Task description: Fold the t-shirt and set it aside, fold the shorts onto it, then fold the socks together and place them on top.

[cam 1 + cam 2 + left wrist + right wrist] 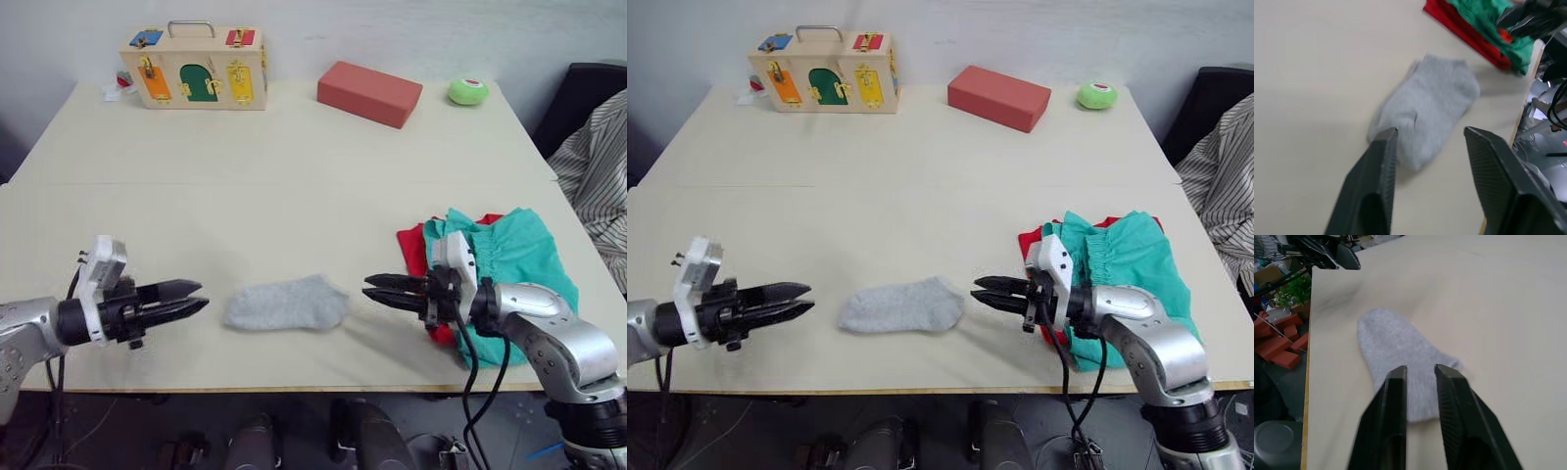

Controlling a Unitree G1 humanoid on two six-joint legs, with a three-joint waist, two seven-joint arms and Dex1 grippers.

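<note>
The grey socks (286, 304) lie flat as one small bundle near the table's front edge, between my two grippers. My left gripper (199, 296) points at them from the left, a short way off, open and empty. From the right, my right gripper (368, 287) points at them, its fingers a narrow gap apart and empty, tips just short of the cloth. Behind that arm the teal shorts (519, 250) lie folded on the red t-shirt (413, 245), whose edge shows underneath. The left wrist view looks over the socks (1435, 107) toward that pile.
A wooden latch box (196, 69), a red block (369, 93) and a green ball (468, 91) stand along the table's far edge. Striped cloth (598, 186) hangs over a chair off the right side. The table's front edge (294, 389) runs just below the socks.
</note>
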